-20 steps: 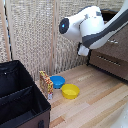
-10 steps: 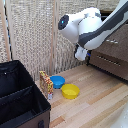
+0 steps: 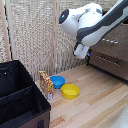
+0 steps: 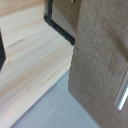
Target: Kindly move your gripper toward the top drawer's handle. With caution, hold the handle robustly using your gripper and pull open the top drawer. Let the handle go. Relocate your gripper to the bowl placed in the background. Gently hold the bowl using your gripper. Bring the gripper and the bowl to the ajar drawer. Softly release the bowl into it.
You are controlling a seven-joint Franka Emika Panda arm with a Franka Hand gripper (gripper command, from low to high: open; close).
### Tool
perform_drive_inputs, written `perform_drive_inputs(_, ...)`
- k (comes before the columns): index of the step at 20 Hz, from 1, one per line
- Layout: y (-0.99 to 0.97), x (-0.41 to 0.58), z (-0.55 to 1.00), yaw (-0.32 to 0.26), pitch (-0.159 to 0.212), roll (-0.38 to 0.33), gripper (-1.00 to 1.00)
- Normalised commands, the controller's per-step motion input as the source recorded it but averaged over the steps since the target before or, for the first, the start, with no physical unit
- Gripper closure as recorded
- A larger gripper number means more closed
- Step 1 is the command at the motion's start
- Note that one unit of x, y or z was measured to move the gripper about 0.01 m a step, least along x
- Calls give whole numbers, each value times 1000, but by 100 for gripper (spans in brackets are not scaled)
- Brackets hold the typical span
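Evidently nearing the top drawer (image 3: 114,44), not yet touching its handle (image 4: 121,97); needing next to line up squarely on that bar. Hanging above the floor, the gripper (image 3: 81,50), fingers hidden, so cannot tell whether apart or together. Waiting beside the yellow bowl (image 3: 70,91), the bowl (image 3: 57,81).

Exterior view: open wooden floor (image 3: 95,102) lies between the yellow bowl (image 3: 70,91) and the dresser (image 3: 112,55) at right. The blue bowl (image 3: 58,82) is hemmed by the yellow bowl touching it, a patterned carton (image 3: 46,85) just left, and the black fabric box (image 3: 20,100) beyond. Room above both bowls is free.
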Motion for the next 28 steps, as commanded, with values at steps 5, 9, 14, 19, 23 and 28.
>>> perform_drive_inputs(5, 106, 2, 183, -277, 0, 282, -100)
perform_drive_inputs(9, 139, 73, 64, -244, 15, 327, -100)
perform_drive_inputs(14, 226, 230, 1, -184, 28, 353, -100)
perform_drive_inputs(19, 203, 546, 0, -120, 27, 315, -100)
perform_drive_inputs(23, 89, 898, 0, -64, 7, 181, -100)
perform_drive_inputs(28, 47, 864, -19, -72, 1, 196, -100)
